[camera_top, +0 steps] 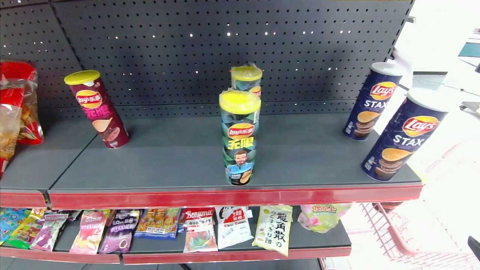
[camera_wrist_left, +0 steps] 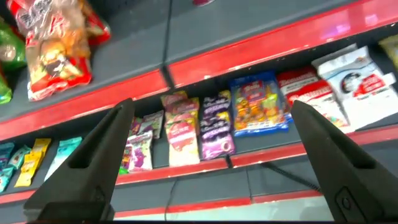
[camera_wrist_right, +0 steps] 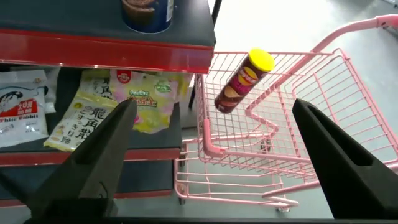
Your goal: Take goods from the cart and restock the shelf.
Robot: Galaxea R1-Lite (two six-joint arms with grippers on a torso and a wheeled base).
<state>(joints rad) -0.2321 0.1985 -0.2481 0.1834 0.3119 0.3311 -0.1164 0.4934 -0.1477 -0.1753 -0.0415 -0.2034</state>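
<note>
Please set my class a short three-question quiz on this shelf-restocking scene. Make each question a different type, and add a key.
1. Multiple choice: what lies in the pink cart?
A) one maroon chip can
B) two blue chip cans
C) a bag of sweets
2. True or false: the right hand is shut on a can.
3. Fill in: the upper shelf holds ___ upright cans.

Key
1. A. The can has a yellow lid.
2. False. The hand is open and empty.
3. Five: a maroon-labelled can, two green cans and two blue cans.
</note>
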